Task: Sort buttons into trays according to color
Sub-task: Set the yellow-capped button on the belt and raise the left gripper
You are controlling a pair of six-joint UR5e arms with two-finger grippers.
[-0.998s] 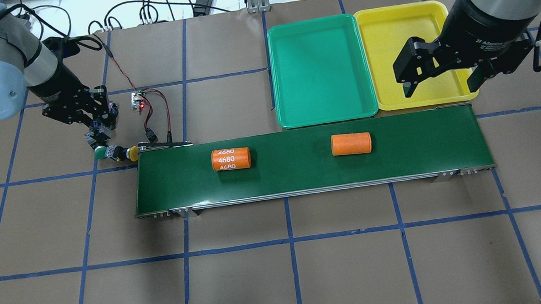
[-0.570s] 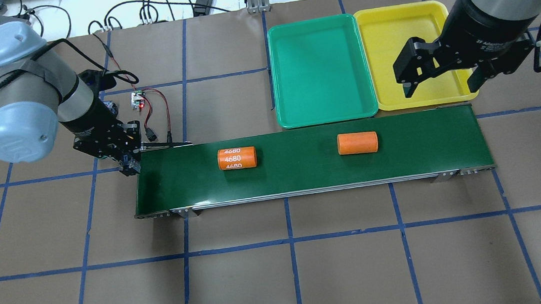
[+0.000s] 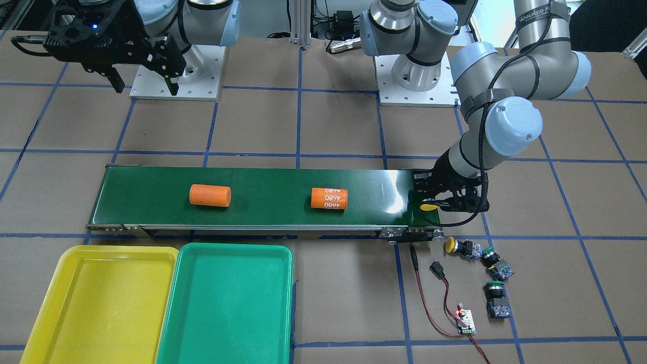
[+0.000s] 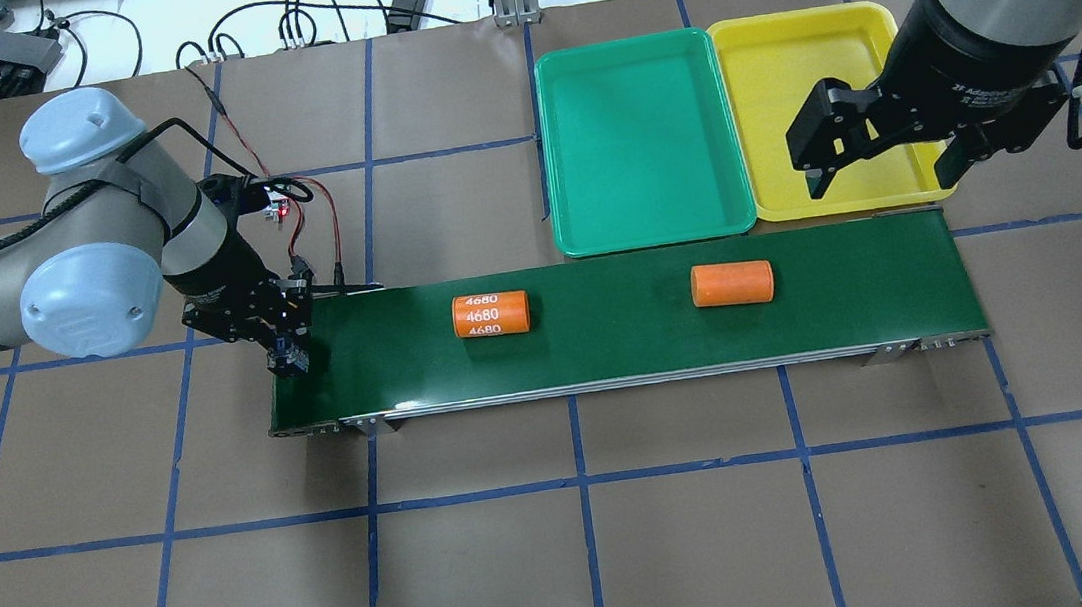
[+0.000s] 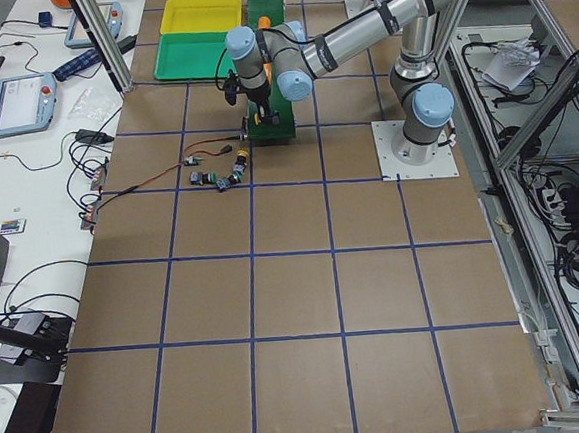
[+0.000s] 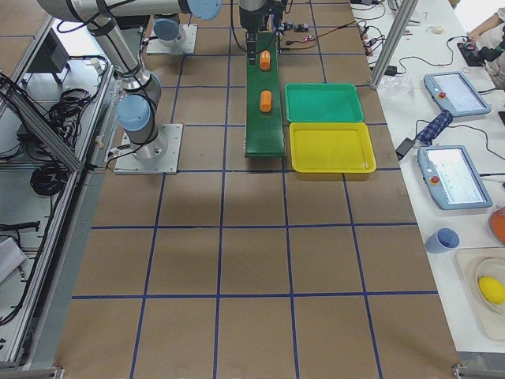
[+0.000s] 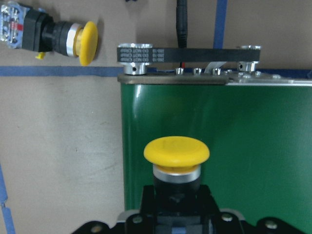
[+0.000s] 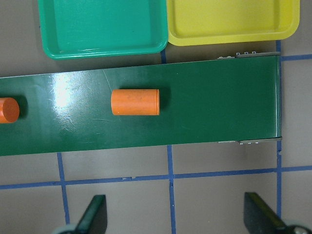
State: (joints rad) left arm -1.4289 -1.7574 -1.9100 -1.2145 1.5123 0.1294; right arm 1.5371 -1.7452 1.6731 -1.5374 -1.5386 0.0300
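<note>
My left gripper (image 4: 289, 354) is shut on a yellow-capped button (image 7: 176, 150) and holds it over the left end of the dark-green conveyor belt (image 4: 606, 347); its cap also shows in the front view (image 3: 428, 206). A second yellow button (image 3: 457, 246) and two green buttons (image 3: 493, 260) (image 3: 495, 296) lie on the table beside that belt end. The green tray (image 4: 645, 142) and the yellow tray (image 4: 778, 67) stand empty behind the belt's right half. My right gripper (image 4: 879, 169) is open and empty, above the belt's right half.
Two orange cylinders (image 4: 490, 314) (image 4: 732, 283) lie on the belt. A small circuit board (image 3: 464, 321) with red and black wires sits on the table near the loose buttons, by the belt's drive end.
My left arm has moved from the loose buttons to the belt's left end, carrying a yellow button. Both orange cylinders have shifted right along the belt. The right arm has stayed put.
</note>
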